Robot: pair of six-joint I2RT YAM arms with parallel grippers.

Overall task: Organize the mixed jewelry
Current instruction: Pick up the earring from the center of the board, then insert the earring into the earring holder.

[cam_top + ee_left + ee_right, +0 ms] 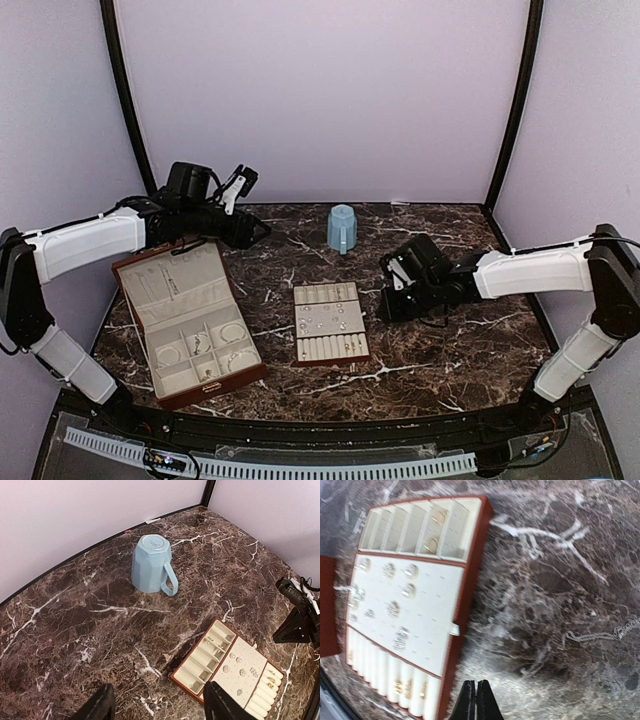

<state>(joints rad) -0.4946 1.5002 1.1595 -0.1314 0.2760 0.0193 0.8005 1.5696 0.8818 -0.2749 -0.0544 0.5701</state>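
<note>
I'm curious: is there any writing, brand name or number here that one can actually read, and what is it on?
No text in these pictures can be read.
Blue mug, standing upside down: a faint printed mark on its base, too small to read.
Cream slotted tray: no lettering shows.
Reddish-brown box: no lettering shows.

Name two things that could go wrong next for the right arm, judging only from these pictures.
1. The right pincer is shut, seemingly empty, while a thin chain lies flat on the marble table; a pinch may slip off it.
2. That pincer hangs near the edge of the slotted tray; a bump might scatter its studs.
</note>
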